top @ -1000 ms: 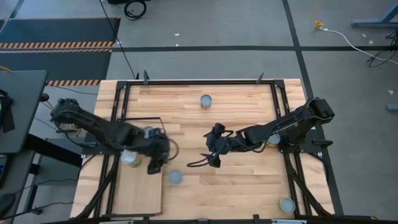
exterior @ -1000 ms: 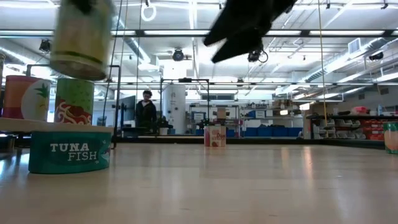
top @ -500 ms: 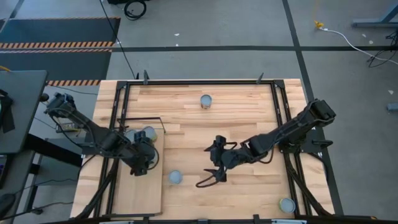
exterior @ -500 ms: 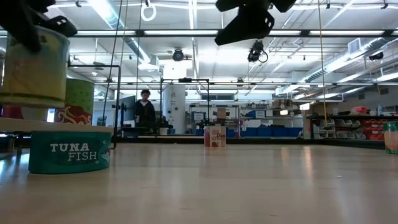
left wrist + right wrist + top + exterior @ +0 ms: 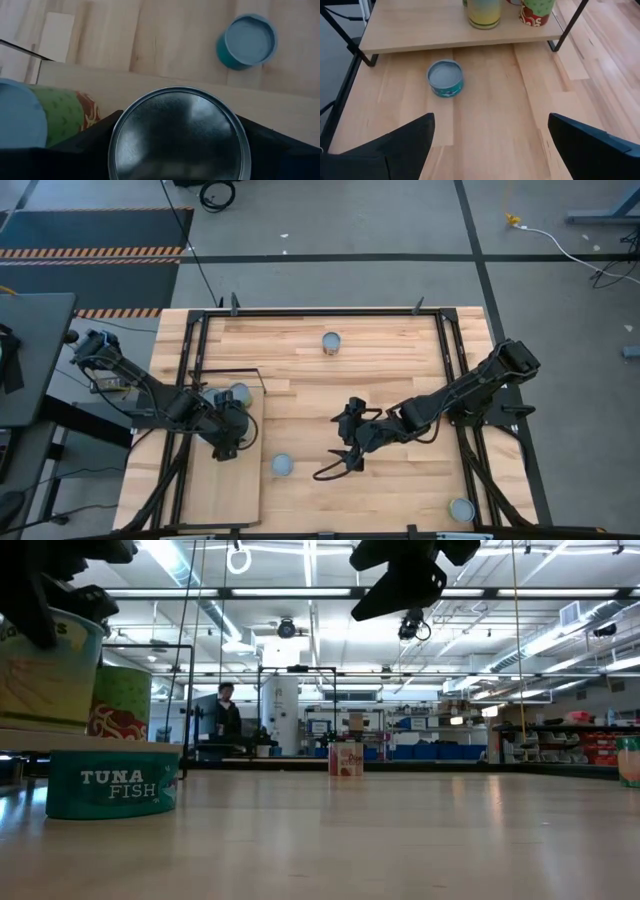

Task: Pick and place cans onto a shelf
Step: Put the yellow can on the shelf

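Industrial lab, strip lights [image 5: 190, 592], storage racks [image 5: 560, 745]

At least seven cans [image 5: 331, 342], one shelf [image 5: 228, 488]

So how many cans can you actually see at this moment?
At least 7: pale can in the left gripper over the shelf; green can and another on the shelf; tuna can beside it; far-centre can; right-corner can; can by the right arm's base. The arms may hide others.

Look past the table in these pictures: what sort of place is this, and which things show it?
Most likely a large workshop or lab hall. The low view shows an open room with ceiling strip lights, storage shelving and a person in the distance. From above, the table stands on a bare grey floor with hazard-striped matting.
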